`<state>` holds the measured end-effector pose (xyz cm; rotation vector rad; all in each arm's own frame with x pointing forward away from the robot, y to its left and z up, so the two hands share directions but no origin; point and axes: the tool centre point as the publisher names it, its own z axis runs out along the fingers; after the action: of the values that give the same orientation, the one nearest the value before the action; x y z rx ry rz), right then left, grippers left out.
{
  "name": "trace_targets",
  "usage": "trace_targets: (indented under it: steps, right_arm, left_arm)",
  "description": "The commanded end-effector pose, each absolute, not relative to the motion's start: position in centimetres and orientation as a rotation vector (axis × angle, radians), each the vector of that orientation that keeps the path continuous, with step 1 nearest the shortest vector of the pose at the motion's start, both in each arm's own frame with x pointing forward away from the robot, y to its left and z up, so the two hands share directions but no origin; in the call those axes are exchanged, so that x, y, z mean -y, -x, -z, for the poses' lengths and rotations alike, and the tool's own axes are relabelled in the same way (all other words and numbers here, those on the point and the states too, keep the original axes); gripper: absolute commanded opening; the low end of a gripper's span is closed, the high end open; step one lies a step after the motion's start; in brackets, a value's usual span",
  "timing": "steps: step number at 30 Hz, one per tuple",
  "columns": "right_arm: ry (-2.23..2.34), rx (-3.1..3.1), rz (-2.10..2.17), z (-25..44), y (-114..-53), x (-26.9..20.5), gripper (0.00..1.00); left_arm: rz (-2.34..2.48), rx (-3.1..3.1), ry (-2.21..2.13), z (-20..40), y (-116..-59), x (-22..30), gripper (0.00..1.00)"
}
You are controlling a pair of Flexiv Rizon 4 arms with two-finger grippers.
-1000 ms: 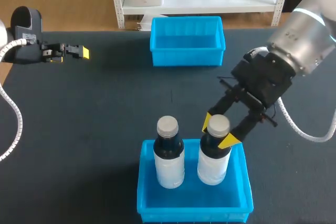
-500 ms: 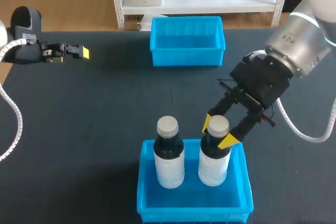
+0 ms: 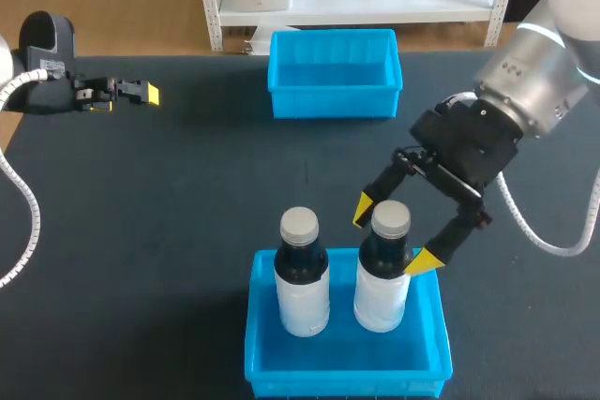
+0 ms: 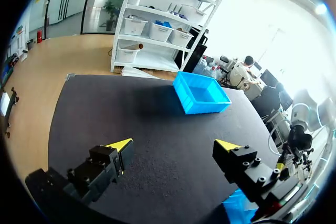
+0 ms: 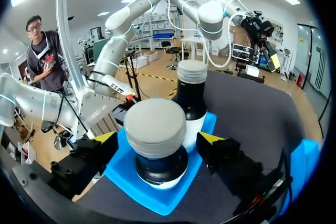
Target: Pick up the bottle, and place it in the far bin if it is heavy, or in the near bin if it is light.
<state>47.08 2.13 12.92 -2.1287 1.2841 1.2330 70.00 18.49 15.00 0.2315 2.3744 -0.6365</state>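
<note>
The right pincer (image 3: pixel 394 236) (image 5: pixel 157 138) stands wide open around the neck of one bottle (image 3: pixel 382 280) (image 5: pixel 156 145). One yellow tip is on each side of the bottle, and neither touches it. This bottle stands upright in the right part of the near bin (image 3: pixel 343 384), at the middle of the near edge of the worktop (image 3: pixel 187 213). A second bottle (image 3: pixel 301 278) stands upright just beside it, in the left part. The far bin (image 3: pixel 335 102) sits at the middle of the far edge. The left pincer (image 3: pixel 141 93) (image 4: pixel 174 145) is near the far left corner, also wide open and holding nothing.
</note>
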Motion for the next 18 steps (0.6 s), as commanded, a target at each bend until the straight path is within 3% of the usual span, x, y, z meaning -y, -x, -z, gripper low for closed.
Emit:
trace_targets:
  steps: [1, 11, 18]
  right_arm:
    - [2.119, -1.327, -1.224, -13.2, -48.1, -0.4, 1.00]
    - [1.952, -1.600, -1.126, -14.4, -52.5, 5.9, 1.00]
    - [1.756, -1.792, -1.101, -13.9, -56.6, 7.4, 1.00]
  left_arm:
    - [0.636, -2.374, -0.231, -15.0, -70.0, -18.5, 1.00]
    - [0.636, -2.374, -0.231, -15.0, -70.0, -18.5, 1.00]
    - [0.636, -2.374, -0.231, -15.0, -70.0, -18.5, 1.00]
